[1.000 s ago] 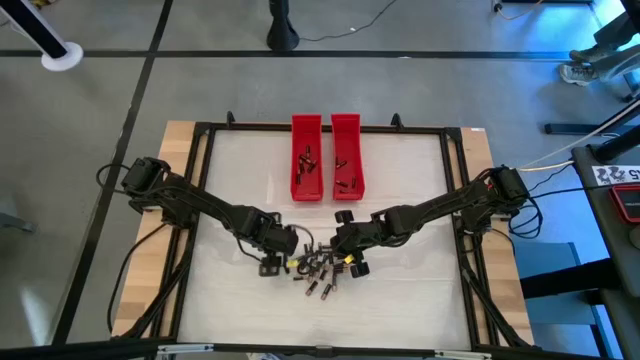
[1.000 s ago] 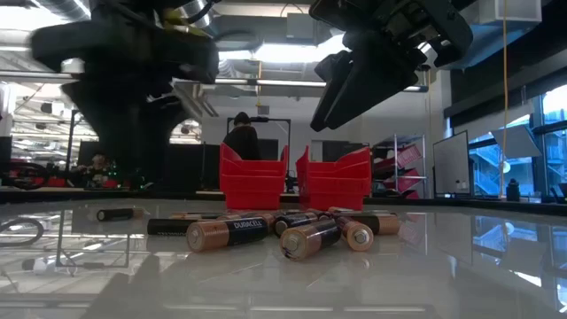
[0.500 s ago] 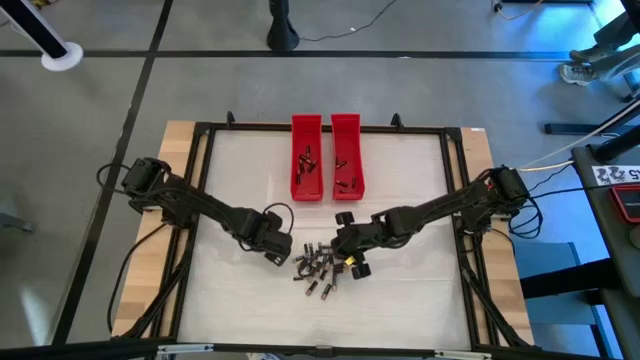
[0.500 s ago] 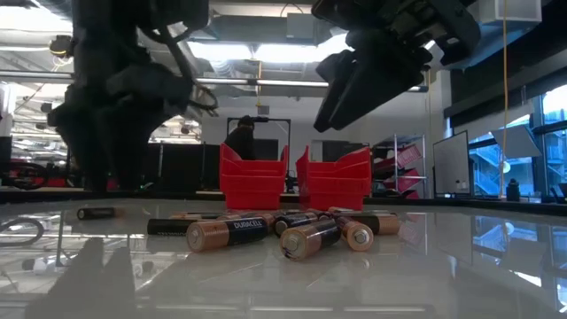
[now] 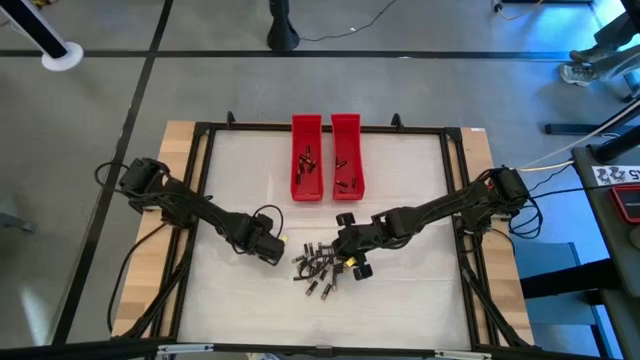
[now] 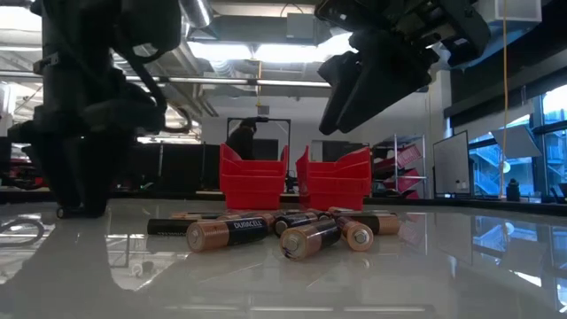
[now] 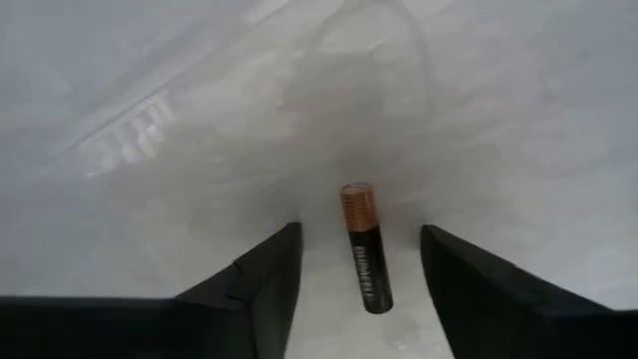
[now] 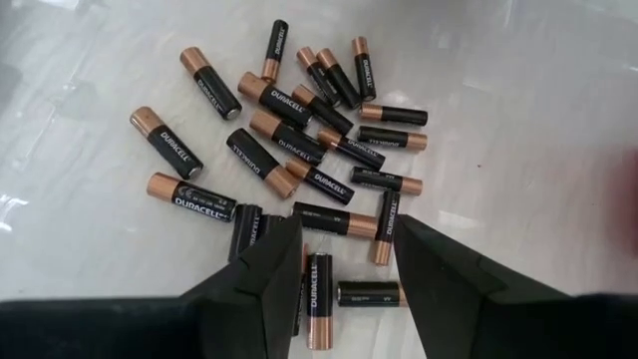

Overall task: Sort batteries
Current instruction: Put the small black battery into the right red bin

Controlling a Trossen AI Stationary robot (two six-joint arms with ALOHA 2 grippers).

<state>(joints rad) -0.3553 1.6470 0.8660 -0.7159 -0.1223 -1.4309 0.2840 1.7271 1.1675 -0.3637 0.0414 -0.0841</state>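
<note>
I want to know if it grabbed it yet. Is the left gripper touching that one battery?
Apart. The left wrist view shows the battery lying between the left gripper's fingers with table visible on both sides.

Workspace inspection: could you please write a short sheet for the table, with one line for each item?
Surface: white table top in a black frame, glossy.
Job's things: loose pile of batteries near the front centre; one single battery lies apart, between the left tool's fingers; two red trays side by side at the back, each with a few batteries inside.
Clutter: nothing seen.
Grippers: left tool low at the table, left of the pile, fingers apart around the single battery, not touching it; right tool above the pile's right edge, open, holding nothing.
Cables: black cables run along both arms.
Surroundings: grey floor, shelves and a seated person far behind.
</note>
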